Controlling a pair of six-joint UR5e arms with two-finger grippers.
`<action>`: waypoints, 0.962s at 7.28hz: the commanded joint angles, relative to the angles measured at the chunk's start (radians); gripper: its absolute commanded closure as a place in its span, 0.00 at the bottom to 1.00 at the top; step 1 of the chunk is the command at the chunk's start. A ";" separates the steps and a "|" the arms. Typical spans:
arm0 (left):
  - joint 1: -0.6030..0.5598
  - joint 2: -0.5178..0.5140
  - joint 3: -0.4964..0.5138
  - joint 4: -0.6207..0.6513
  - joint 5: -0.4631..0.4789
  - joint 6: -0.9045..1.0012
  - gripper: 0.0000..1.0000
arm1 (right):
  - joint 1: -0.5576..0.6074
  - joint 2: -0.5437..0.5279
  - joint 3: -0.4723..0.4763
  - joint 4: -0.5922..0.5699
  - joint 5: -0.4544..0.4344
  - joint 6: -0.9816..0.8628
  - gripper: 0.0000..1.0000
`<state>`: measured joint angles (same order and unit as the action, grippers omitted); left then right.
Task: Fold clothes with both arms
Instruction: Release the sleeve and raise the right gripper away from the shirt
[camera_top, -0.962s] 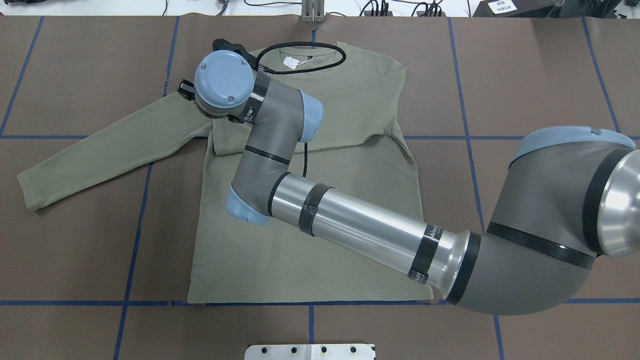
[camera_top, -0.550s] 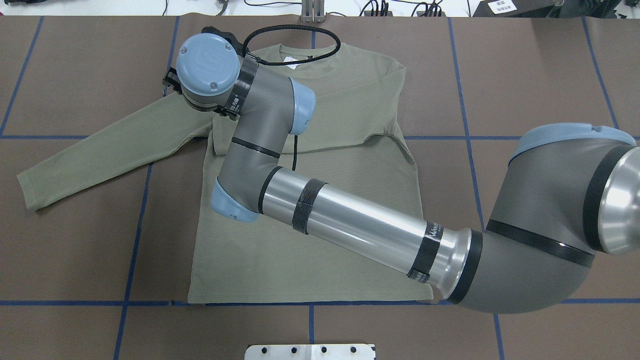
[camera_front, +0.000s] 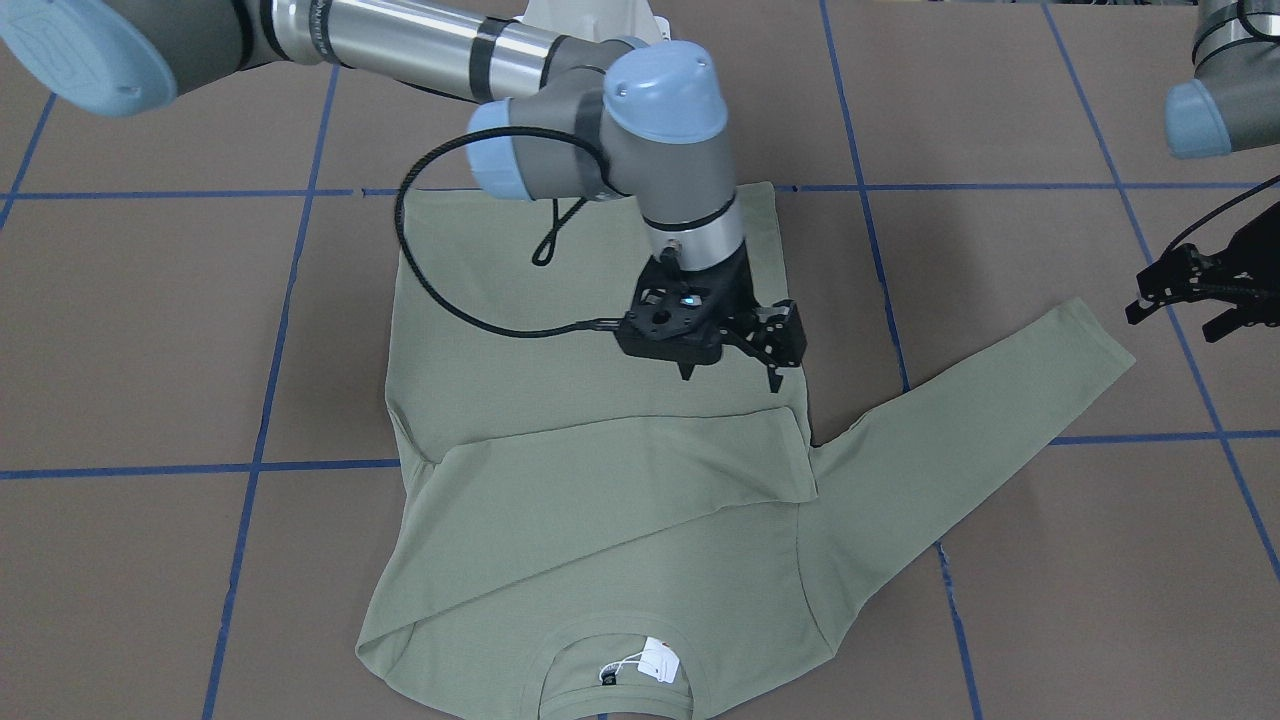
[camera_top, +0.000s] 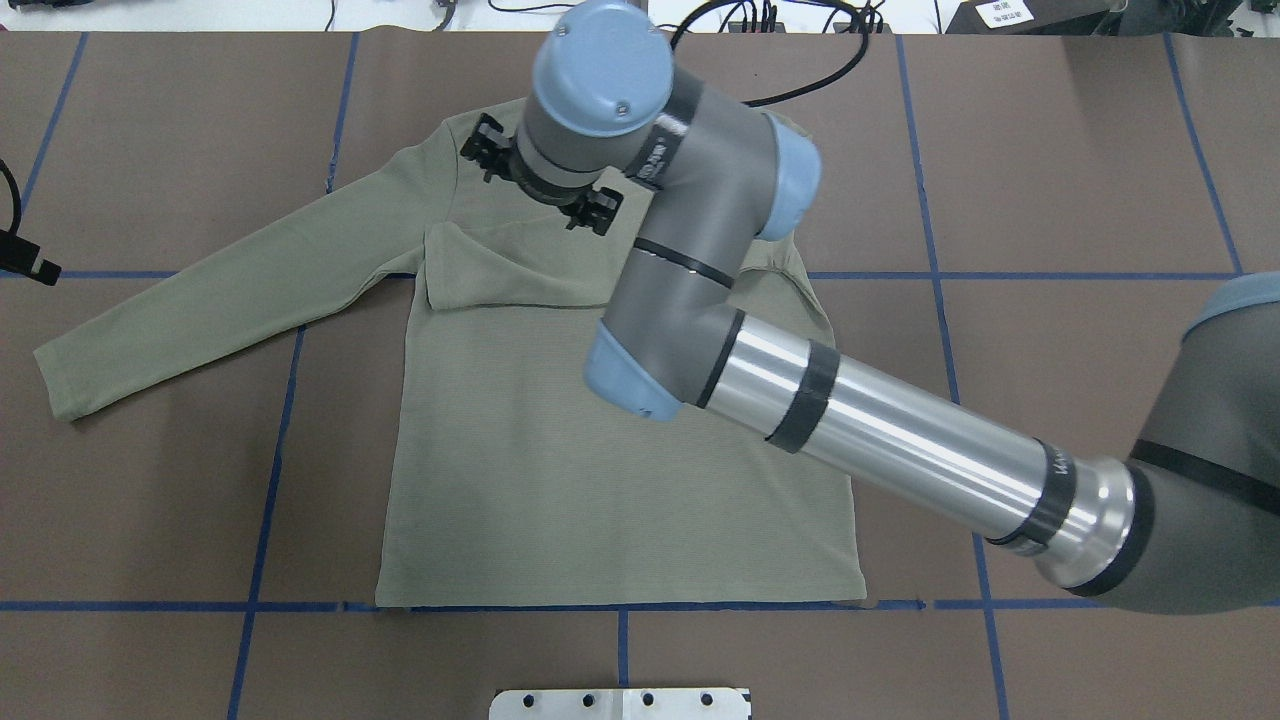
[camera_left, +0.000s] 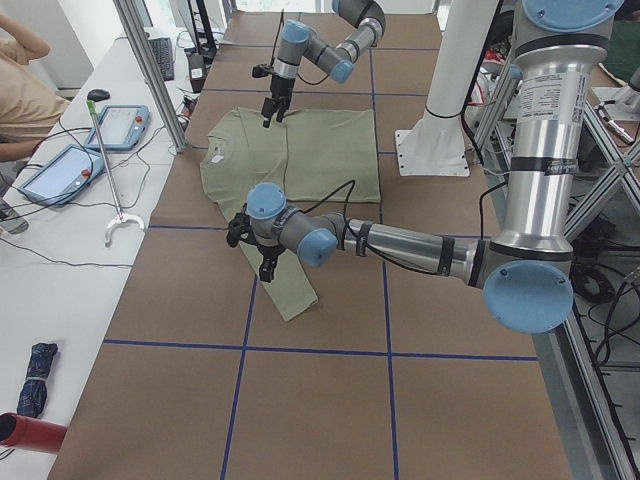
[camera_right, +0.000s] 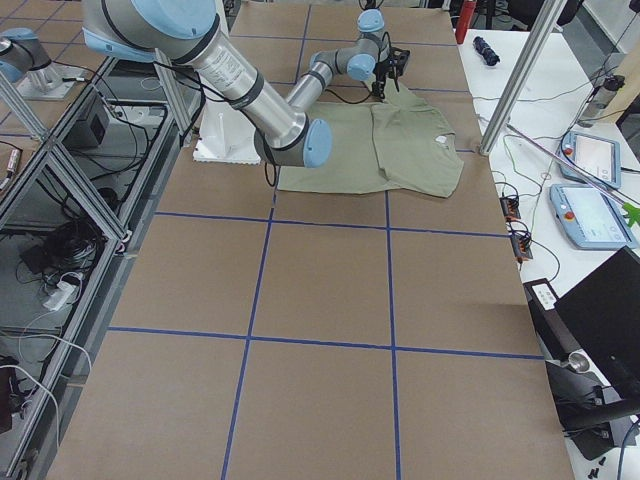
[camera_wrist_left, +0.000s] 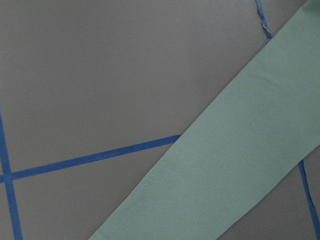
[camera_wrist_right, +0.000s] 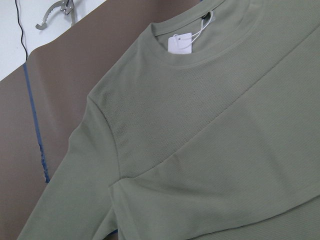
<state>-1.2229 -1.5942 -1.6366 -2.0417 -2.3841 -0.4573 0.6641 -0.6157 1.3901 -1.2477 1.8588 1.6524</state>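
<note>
The sage-green shirt (camera_top: 600, 480) lies flat on the brown table, collar toward the far edge. One sleeve is folded across the chest (camera_front: 600, 470). The other sleeve (camera_top: 220, 290) stretches out flat to the robot's left. A white tag (camera_front: 660, 662) sits in the collar. My right gripper (camera_front: 732, 378) hangs open and empty well above the chest, near the folded sleeve's cuff; its wrist hides the collar in the overhead view. My left gripper (camera_front: 1175, 310) hovers open beside the outstretched sleeve's cuff, holding nothing. The left wrist view shows only that sleeve (camera_wrist_left: 240, 165) over the table.
Blue tape lines (camera_top: 270, 480) grid the brown table. The white pedestal base (camera_top: 620, 703) stands at the near edge. A side table with tablets (camera_left: 60, 170) and a seated person (camera_left: 25, 90) lies beyond the far edge.
The right arm's wrist has swung from the shirt's left shoulder rightward across the collar. The left gripper has come into the overhead view's left edge. The shirt has not moved.
</note>
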 joint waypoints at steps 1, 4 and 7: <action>0.083 0.039 0.159 -0.377 0.031 -0.247 0.01 | 0.119 -0.268 0.250 -0.002 0.138 -0.133 0.00; 0.105 0.088 0.334 -0.578 0.095 -0.303 0.07 | 0.183 -0.392 0.319 0.005 0.201 -0.217 0.00; 0.105 0.056 0.331 -0.588 0.100 -0.299 0.09 | 0.181 -0.395 0.325 0.005 0.195 -0.217 0.00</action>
<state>-1.1187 -1.5239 -1.3071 -2.6242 -2.2869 -0.7598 0.8449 -1.0092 1.7103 -1.2426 2.0554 1.4368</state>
